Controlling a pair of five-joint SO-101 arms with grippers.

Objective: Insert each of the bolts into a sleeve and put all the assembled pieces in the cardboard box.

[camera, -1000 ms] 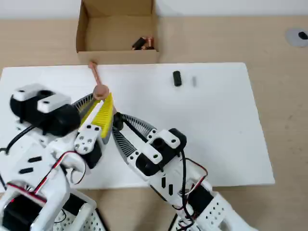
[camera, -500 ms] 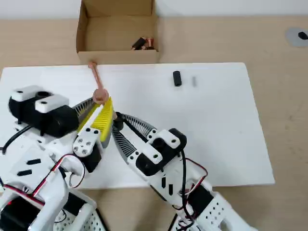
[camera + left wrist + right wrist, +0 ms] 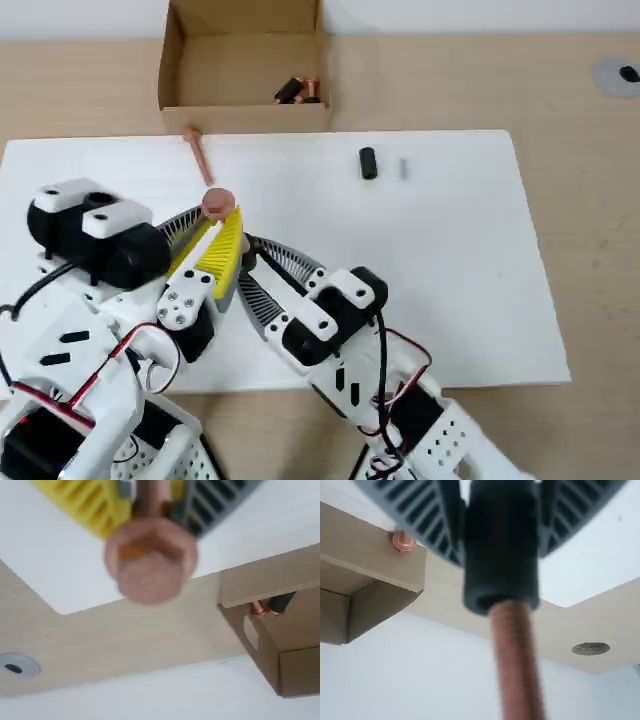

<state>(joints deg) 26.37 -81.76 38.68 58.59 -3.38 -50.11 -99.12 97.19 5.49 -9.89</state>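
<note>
My left gripper [image 3: 216, 228], with one yellow and one grey finger, is shut on a copper bolt [image 3: 218, 205]; its round head [image 3: 150, 560] juts past the fingertips. Right beside it, my right gripper [image 3: 246, 258] is shut on a black sleeve [image 3: 501, 545], and a copper threaded shaft [image 3: 517, 660] sticks out of the sleeve's end. A second bolt [image 3: 197, 152] lies loose on the white mat near the cardboard box [image 3: 172, 60]. Another black sleeve [image 3: 368, 163] lies further right. The box holds assembled pieces [image 3: 298, 90] in its corner.
The white mat [image 3: 450, 260] covers the wooden table, and both arms crowd its near left part. A small pale piece [image 3: 403, 168] lies beside the loose sleeve. A grey round disc [image 3: 618, 76] sits in the table at the far right.
The left gripper has drawn the bolt head a little away from the box and toward the right gripper's sleeve. The right arm has stayed still.
</note>
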